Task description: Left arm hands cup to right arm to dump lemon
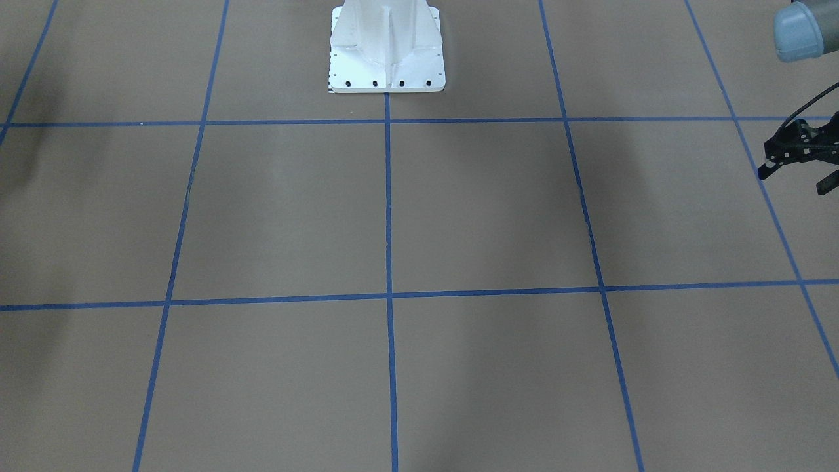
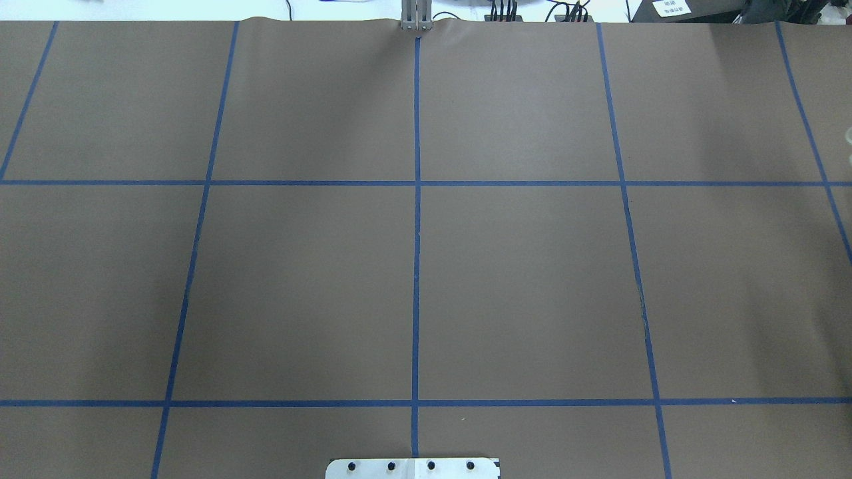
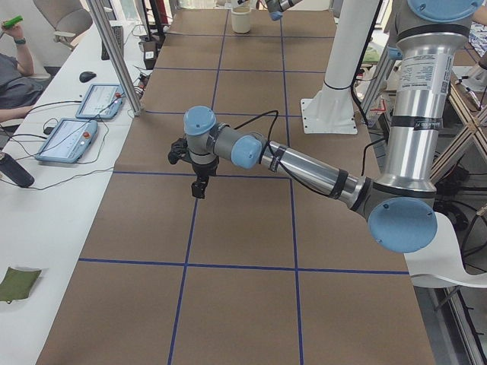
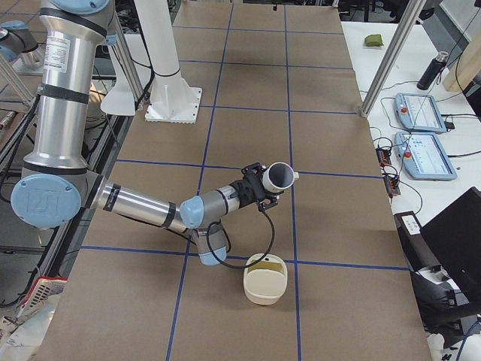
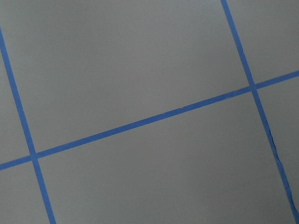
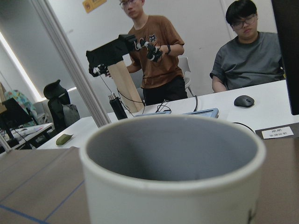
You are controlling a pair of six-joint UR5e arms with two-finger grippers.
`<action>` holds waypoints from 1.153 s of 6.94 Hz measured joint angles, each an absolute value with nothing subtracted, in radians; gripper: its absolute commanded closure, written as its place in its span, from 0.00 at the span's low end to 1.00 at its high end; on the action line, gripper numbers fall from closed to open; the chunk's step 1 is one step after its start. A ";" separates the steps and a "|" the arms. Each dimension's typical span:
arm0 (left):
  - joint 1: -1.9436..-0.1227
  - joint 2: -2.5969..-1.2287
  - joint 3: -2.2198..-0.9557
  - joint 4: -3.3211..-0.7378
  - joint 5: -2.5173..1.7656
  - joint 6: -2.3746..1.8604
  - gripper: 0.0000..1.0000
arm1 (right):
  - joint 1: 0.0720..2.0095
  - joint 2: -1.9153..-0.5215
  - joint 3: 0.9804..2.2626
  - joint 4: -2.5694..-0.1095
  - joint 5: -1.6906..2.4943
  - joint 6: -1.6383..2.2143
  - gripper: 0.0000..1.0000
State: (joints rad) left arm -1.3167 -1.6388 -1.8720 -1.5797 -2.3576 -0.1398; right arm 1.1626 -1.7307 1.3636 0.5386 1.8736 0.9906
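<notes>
Dumping stage: the cup [image 4: 279,175] is at the end of the right arm [image 4: 143,204], lifted off the desk [image 4: 248,83]. The hand-over looks done and the tip-out appears to be the step in hand.
Cup: a white mug leaning over, its dark mouth turned sideways and up toward the side camera. It sits higher in that picture than a cream bowl [image 4: 263,295] on the desk, and whether it is squarely over the bowl cannot be told.
Right pincer [image 4: 264,188]: at the cup's side. Its jaws are clamped on the mug.
Left pincer [image 1: 796,176]: fingers spread and empty, hanging over bare desk at the other end, well apart from the cup, on the left arm [image 3: 304,169].
Lemon: not seen in the grey inside of the cup, as far as the wrist view reaches. A yellowish patch [image 4: 264,262] inside the bowl may be it, but it is too small to be sure.
Next move: if the fruit is in the cup, the wrist likely needs more roll, bringing the mouth down over the bowl. If it is out, the cup should be brought upright and set down.
</notes>
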 measured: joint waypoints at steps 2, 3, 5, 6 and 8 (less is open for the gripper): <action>-1.314 -1.642 -1.879 -1.578 -2.368 -0.181 0.00 | 1.126 -1.630 1.392 0.301 1.939 0.777 0.69; -1.312 -1.653 -1.881 -1.578 -2.394 -0.233 0.00 | 1.110 -1.562 1.395 0.194 1.944 0.719 0.69; -1.310 -1.711 -1.881 -1.581 -2.500 -0.416 0.00 | 1.074 -1.407 1.394 0.006 1.921 0.675 0.69; -1.306 -1.762 -1.881 -1.584 -2.522 -0.537 0.00 | 1.026 -1.342 1.394 -0.058 1.853 0.670 0.69; -1.267 -1.857 -1.876 -1.587 -2.532 -0.738 0.00 | 0.876 -1.239 1.394 -0.157 1.611 0.658 0.69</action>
State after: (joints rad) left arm -1.2668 -1.8569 -1.8763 -1.5865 -2.5323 -0.7381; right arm 0.8755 -1.2395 1.3941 -0.1571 1.6115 0.6582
